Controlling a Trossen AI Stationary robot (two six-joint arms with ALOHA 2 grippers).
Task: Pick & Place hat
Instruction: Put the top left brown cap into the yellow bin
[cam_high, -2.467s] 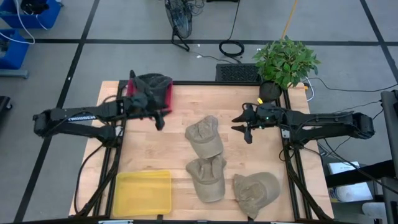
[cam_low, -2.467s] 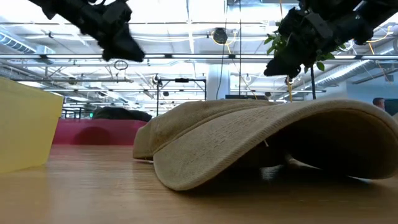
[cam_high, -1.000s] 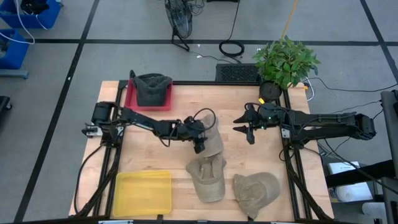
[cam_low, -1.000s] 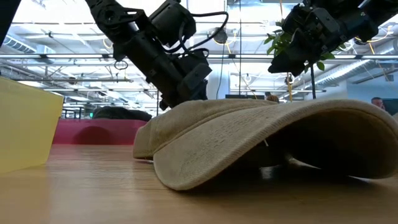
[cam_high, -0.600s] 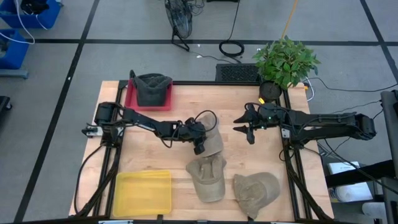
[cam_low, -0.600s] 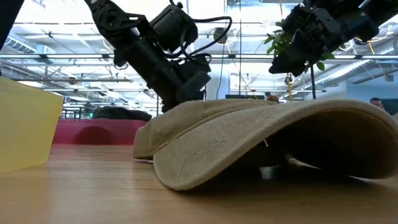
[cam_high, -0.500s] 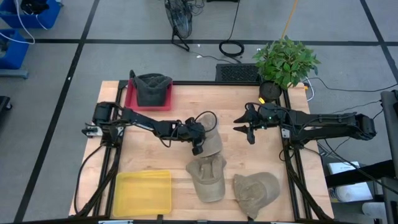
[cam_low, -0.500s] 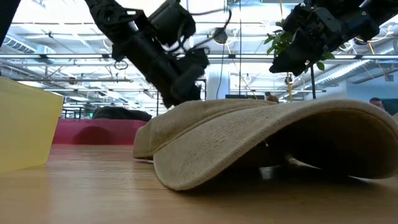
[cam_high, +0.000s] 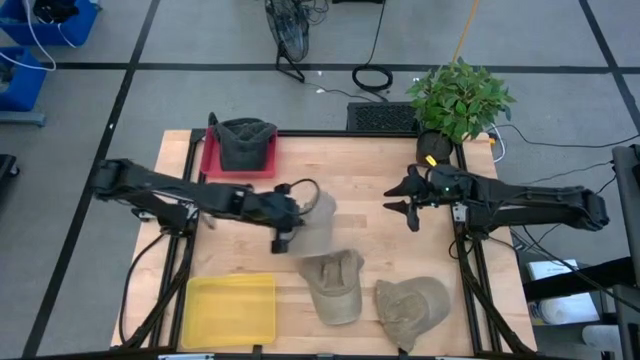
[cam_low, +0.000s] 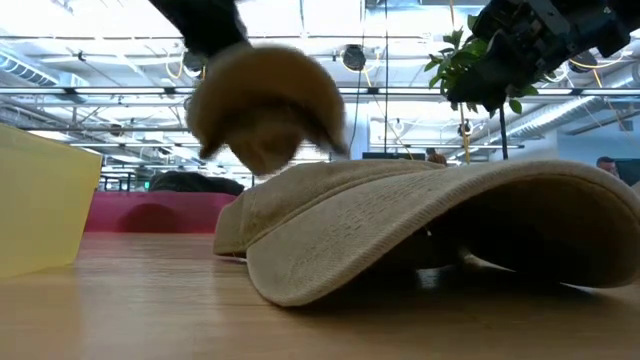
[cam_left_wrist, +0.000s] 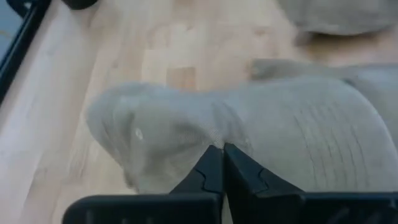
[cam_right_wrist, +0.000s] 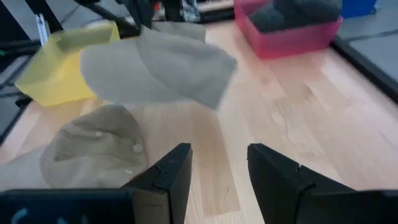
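Already clenched on the tan hat (cam_high: 314, 222), lifted off mid-tabletop by the left claw (cam_high: 283, 240). Red bin (cam_high: 240, 150) at the far-left corner, back along that arm, hat's length trailing rightward. Right claw (cam_high: 414, 212) parted, idle near the right edge.

left end effector (cam_high: 283, 232) clamped, right end effector (cam_high: 413, 207) spread

Open board in the middle, clutter at the corners and near edge

Bare wood lies between the lifted tan hat (cam_high: 314, 222) and the right gripper (cam_high: 412, 210), and between the red bin (cam_high: 240, 148) and yellow bin (cam_high: 230, 308). Two more hats (cam_high: 332, 286) (cam_high: 413, 307) crowd the near edge; a potted plant (cam_high: 458, 98) stands off the far right corner; the left arm (cam_high: 180, 197) stretches across the left half
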